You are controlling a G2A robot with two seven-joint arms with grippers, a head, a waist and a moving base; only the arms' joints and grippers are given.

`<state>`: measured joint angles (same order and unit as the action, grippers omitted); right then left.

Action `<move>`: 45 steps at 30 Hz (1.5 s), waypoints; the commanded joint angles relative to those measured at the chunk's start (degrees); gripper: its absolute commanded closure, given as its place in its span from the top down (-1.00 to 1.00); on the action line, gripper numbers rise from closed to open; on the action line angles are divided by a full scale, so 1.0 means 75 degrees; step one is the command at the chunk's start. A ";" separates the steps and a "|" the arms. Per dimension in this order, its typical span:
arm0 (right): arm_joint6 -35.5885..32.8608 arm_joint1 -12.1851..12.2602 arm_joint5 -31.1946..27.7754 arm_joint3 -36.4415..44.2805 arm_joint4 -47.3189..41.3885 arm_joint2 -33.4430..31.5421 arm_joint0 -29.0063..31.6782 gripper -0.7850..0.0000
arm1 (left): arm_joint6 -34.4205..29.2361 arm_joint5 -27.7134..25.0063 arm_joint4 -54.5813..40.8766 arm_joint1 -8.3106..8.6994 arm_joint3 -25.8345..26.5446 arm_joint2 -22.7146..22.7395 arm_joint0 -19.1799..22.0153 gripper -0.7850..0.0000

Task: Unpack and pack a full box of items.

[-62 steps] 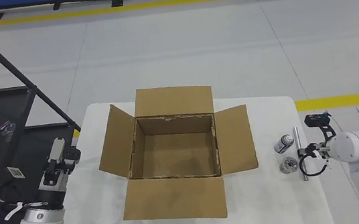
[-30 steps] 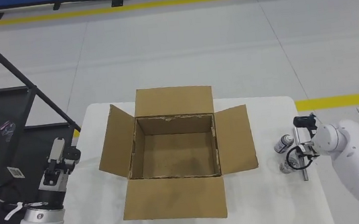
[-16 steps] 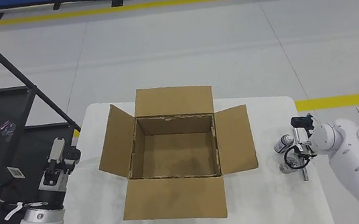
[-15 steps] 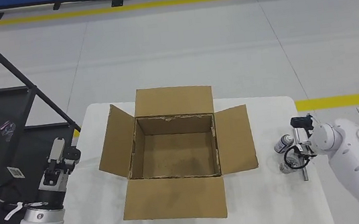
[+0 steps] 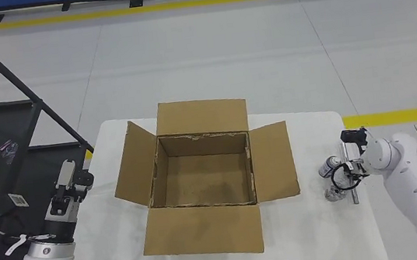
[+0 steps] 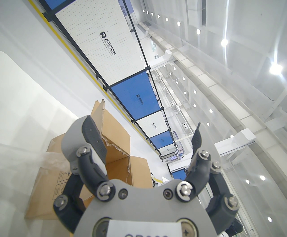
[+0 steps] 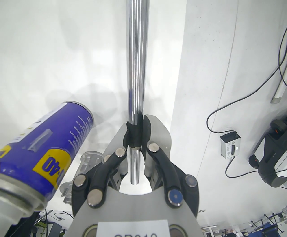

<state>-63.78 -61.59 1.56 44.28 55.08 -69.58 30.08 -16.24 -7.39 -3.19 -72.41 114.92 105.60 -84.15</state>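
We see the box (image 5: 203, 179) standing open in the middle of the worktop (image 5: 319, 230), its four flaps folded outward and its brown floor in plain sight. Our right hand (image 7: 135, 132) is near the right edge of the worktop, its fingers pinching a shiny steel rod (image 7: 134, 56) close to one end. The rest of the rod runs out ahead of the hand over the white surface. Whether the rod rests on the worktop or is lifted off it, we cannot tell. Just beside this hand, on the side toward the box, sits a blue and yellow can (image 7: 51, 143), and near it a small grey metal part (image 7: 88, 158). Both are apart from the box. Our left hand (image 6: 143, 128) is at the left edge of the worktop, its fingers spread wide with nothing between them, angled upward and toward the box.
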 commanded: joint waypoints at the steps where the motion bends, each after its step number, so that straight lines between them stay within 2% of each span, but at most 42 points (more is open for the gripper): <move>1: 0.0001 0.0058 0.0068 0.0272 0.0064 -0.0130 0.0019 -1.00 | 0.0000 0.0000 0.0000 0.0000 0.0000 0.0000 0.0000 1.00; 6: 0.0072 0.0255 0.0433 0.1690 0.0130 -0.0708 0.0370 -1.00 | 0.0000 0.0000 0.0000 0.0000 0.0000 0.0000 0.0000 1.00; 15: 0.0323 0.0480 0.0684 0.6140 -0.0581 -0.1837 0.2002 -1.00 | 0.0000 0.0000 0.0000 0.0000 0.0000 0.0000 0.0000 1.00; 18: 0.0576 0.0462 0.0508 0.7243 -0.1086 -0.1838 0.2361 -1.00 | 0.0000 0.0000 0.0000 0.0000 0.0000 0.0000 0.0000 1.00; 23: 0.0977 0.0371 0.0344 0.8379 -0.1315 -0.1140 0.2426 -1.00 | 0.0000 0.0000 0.0000 0.0000 0.0000 0.0000 0.0000 1.00; 28: 0.1533 0.0182 0.0529 0.8605 -0.1464 -0.0058 0.2034 -1.00 | 0.0012 0.0003 0.0000 0.0000 -0.0001 0.0001 -0.0006 1.00; 32: 0.1739 -0.0050 0.0727 0.8203 -0.1560 0.1032 0.1376 -1.00 | 0.0142 -0.0050 -0.0041 0.0002 0.0052 0.0097 -0.0130 1.00; 40: 0.2083 -0.0794 0.1020 0.6554 -0.1528 0.3490 -0.0075 -1.00 | 0.0262 -0.0035 -0.0083 0.0012 0.0130 0.0190 -0.0261 1.00; 45: 0.2337 -0.1349 0.1090 0.5289 -0.1980 0.4428 -0.0787 -1.00 | 0.0262 -0.0035 -0.0083 0.0012 0.0130 0.0190 -0.0261 1.00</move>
<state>-46.45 -70.93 9.94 86.22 41.20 -37.37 25.33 -14.27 -7.65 -3.81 -72.32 115.89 107.02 -86.11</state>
